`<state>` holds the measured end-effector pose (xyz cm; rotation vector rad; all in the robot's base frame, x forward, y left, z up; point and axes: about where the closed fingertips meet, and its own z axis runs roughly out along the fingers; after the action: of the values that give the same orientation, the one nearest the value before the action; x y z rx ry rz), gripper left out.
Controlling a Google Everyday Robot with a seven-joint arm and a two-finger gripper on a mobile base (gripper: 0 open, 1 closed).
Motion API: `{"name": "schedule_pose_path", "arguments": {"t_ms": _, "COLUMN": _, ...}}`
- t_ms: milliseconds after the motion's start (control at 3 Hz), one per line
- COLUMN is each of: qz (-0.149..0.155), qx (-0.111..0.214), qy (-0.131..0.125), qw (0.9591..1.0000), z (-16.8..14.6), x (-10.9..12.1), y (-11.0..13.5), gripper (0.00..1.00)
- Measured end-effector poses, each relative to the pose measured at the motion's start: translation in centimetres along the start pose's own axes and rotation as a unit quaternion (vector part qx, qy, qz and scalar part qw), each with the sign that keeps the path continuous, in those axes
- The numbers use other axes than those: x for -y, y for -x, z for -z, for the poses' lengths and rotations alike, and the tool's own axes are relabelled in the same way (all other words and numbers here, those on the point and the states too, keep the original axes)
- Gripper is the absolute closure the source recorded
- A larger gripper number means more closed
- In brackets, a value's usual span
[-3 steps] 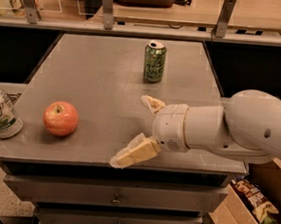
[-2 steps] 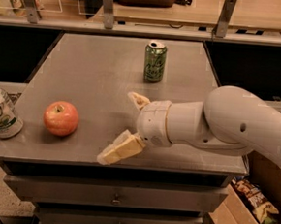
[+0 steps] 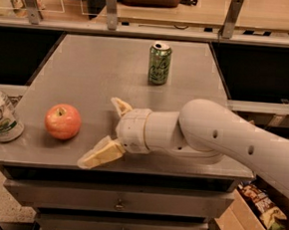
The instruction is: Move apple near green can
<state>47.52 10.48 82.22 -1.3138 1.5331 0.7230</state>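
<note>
Two fingers of the gripper (image 3: 97,131) are spread beside the apple (image 3: 63,121); nudged off-centre, it could be rolled off the table (image 3: 88,72), away from the green can (image 3: 159,63).

1. Lit warmly and rather dimly from overhead; mild sheen across the grey table (image 3: 88,67);
2. Bright glint on the green can (image 3: 159,63)'s silver top; soft shadow beneath the apple (image 3: 63,121);
3. Pale and well lit on top, the gripper (image 3: 97,132), spread wide just right of the apple; deep shadow under the arm (image 3: 222,138).

The arm (image 3: 222,138) extends leftward, gripper (image 3: 101,132) mid-frame, fingers (image 3: 101,154) spread wide.
</note>
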Motion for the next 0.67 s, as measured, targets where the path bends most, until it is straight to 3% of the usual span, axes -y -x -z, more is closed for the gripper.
{"name": "schedule_pose_path", "arguments": {"t_ms": 333, "qz": -0.004, "qx": 0.028, "qy": 0.009, "qw": 0.9996, "z": -2.2, "x": -0.6, "y": 1.0, "gripper": 0.00}}
{"name": "schedule_pose_path", "arguments": {"t_ms": 667, "qz": -0.008, "qx": 0.033, "qy": 0.021, "qw": 0.9992, "z": -3.5, "x": -1.1, "y": 2.4, "gripper": 0.00}}
